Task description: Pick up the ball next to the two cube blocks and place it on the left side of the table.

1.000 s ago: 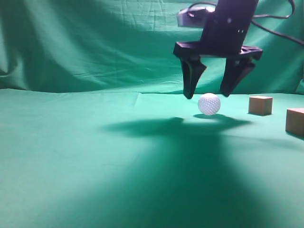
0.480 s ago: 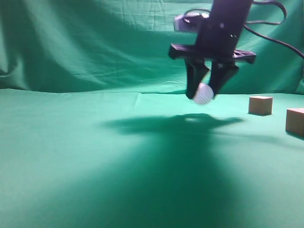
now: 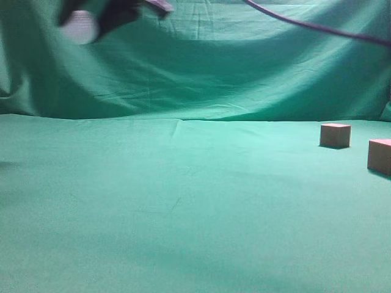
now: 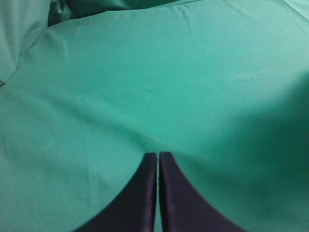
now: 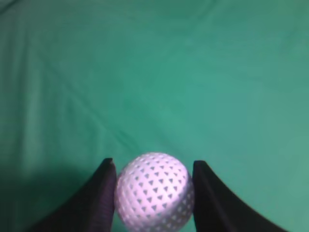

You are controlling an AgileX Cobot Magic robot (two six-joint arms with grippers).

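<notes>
Right gripper (image 5: 153,193) grasps ball (image 5: 154,189), high at 10 o'clock; lower gently onto bench (image 3: 183,201) before releasing. Left fingers (image 4: 145,193) clenched.

The ball (image 5: 154,189), white and dimpled, sits pinched between two dark fingers (image 5: 94,200), lifted clear of the table (image 3: 183,201); from outside it shows as a pale blur high above the table's left end; the two cube blocks (image 3: 335,135), reddish-brown, rest slightly apart near the right edge.
</notes>
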